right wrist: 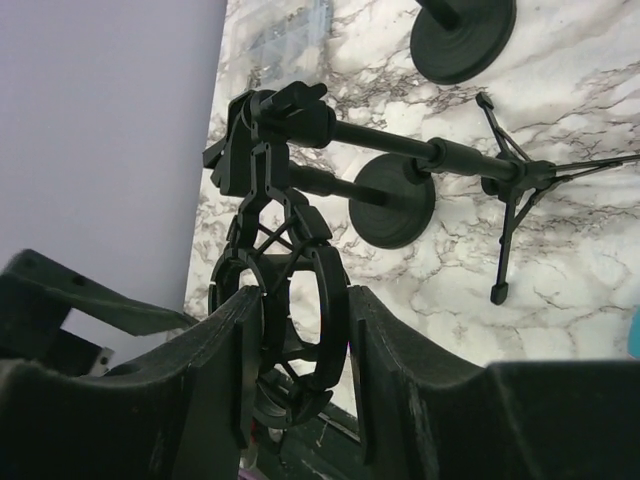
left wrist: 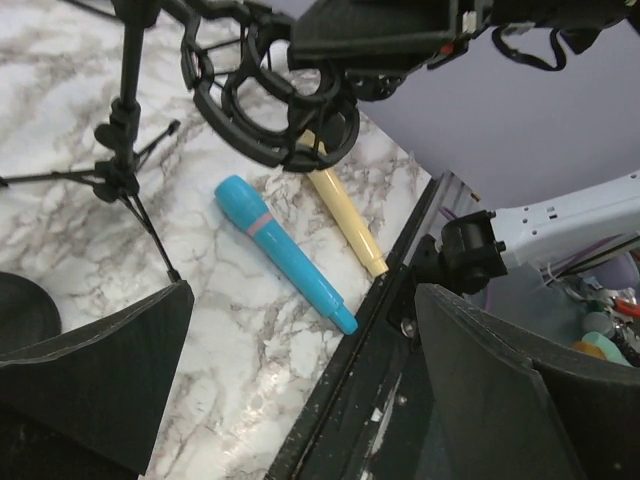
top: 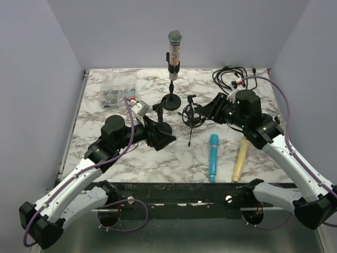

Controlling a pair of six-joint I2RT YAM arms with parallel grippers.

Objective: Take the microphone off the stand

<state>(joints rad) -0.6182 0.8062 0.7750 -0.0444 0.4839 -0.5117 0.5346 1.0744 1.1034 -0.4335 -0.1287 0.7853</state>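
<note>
My right pincer (right wrist: 300, 340) clamps the shock mount (right wrist: 283, 232) of a tripod (right wrist: 470, 160); my left pincer (top: 160, 134) gapes apart mid-desk (top: 147, 161). The microphone (top: 174, 50) stands upright in its stand (top: 171, 101) by the far edge; blue (top: 213, 155) and yellow (top: 240, 161) microphones lie near the front edge

You have soft, even light from overhead. The surface (top: 158, 158) is bright, and the blue mic (top: 213, 156) casts only a faint, short shadow. The top view is sharp throughout, but the strip below the surface's near edge is dim. In the left wrist view, the fingers of the left end effector (left wrist: 305, 298) are dark and soft-edged at the bottom, while the blue mic is in focus. In the right wrist view, the right end effector (right wrist: 305, 300) and the mount (right wrist: 272, 215) between its fingers are near-black silhouettes against pale marble.
</note>
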